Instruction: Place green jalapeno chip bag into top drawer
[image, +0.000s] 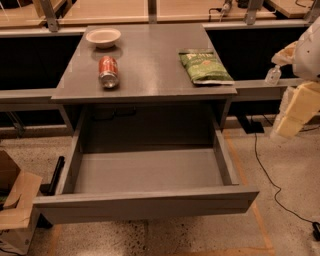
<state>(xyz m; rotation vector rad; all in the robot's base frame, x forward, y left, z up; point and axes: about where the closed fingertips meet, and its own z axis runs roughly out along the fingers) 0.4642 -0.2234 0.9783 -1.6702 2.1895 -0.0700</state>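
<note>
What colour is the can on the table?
The can is red with a silver end, camera view; gripper hangs right of the table.

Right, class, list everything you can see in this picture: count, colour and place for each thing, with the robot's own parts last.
green jalapeno chip bag: one, green, lying flat on the right side of the table top
soda can: one, red, on its side on the left of the table top
bowl: one, white, back left of the table top, behind the can
table: one, grey, middle of the view
top drawer: one, grey, pulled open below the table top
cardboard box: one, brown, on the floor at lower left
cable: one, black, on the floor at right
robot arm: one, cream and white, right edge
gripper: one, pale, right of the table, apart from the bag
</note>
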